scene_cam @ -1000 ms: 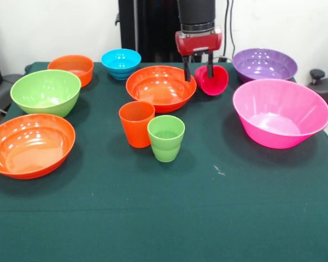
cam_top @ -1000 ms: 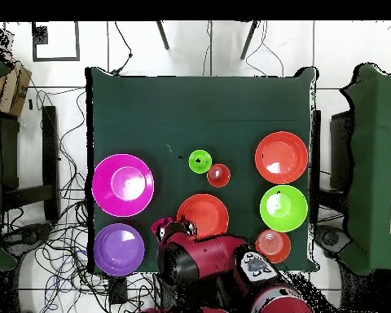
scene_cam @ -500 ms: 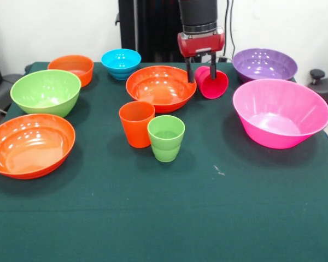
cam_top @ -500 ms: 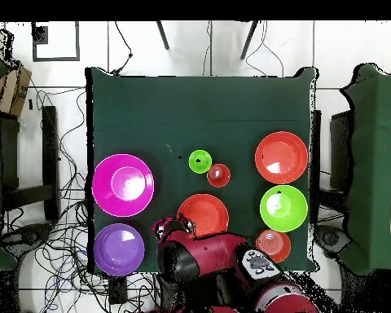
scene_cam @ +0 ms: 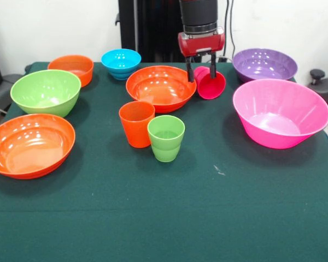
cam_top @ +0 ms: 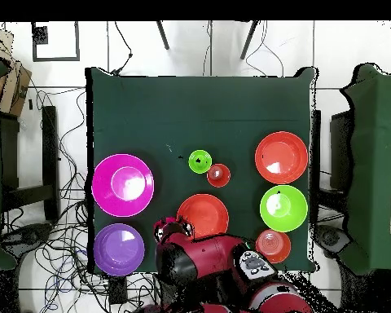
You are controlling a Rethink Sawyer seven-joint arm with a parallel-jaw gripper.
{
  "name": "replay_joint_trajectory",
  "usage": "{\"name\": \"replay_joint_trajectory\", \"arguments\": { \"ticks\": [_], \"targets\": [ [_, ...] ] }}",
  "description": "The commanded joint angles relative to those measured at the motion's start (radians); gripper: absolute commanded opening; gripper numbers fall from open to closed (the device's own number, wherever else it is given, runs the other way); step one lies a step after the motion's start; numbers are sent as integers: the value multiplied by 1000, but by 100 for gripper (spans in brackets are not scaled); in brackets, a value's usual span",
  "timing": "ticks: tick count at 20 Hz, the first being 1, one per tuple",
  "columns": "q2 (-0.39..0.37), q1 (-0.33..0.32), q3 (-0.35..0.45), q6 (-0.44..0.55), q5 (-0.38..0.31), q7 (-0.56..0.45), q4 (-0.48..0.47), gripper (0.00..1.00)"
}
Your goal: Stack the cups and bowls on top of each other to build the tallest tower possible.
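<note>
My gripper (scene_cam: pixel 201 71) is open over the magenta-red cup (scene_cam: pixel 211 84). The cup lies on its side, mouth toward the camera, between a wide orange bowl (scene_cam: pixel 161 87) and the purple bowl (scene_cam: pixel 264 64). In the overhead view the arm hides most of the cup (cam_top: pixel 160 225). The orange cup (scene_cam: pixel 136 124) and the light green cup (scene_cam: pixel 165 137) stand upright, side by side, in front of the wide orange bowl. The large pink bowl (scene_cam: pixel 279 112) sits at the right. The green bowl (scene_cam: pixel 45 91), a second wide orange bowl (scene_cam: pixel 28 144), the small orange bowl (scene_cam: pixel 71 68) and the small blue bowl (scene_cam: pixel 121 63) are at the left and back.
A dark green cloth (scene_cam: pixel 169 218) covers the table, bare along its near half. Cables and chair legs (cam_top: pixel 207 37) lie on the floor around the table. The robot's pedestal (scene_cam: pixel 147 27) stands behind the back edge.
The gripper and the magenta-red cup have barely moved. The cup's tilt has changed a little. Nothing else has moved.
</note>
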Motion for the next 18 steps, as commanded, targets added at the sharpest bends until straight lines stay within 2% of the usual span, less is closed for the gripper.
{"name": "replay_joint_trajectory", "arguments": {
  "ticks": [1, 5, 9, 12, 15, 18],
  "targets": [
    [66, 58, -31, -58, 42, 181, 16, 100],
    [73, 111, -83, -105, 86, 225, 49, 100],
    [16, 174, -158, -88, 193, 279, 73, 100],
    [7, 210, -204, -92, 261, 306, 70, 100],
    [18, 248, -238, -127, 299, 336, 82, 100],
    [-1, 277, -254, -121, 319, 356, 93, 100]
  ]
}}
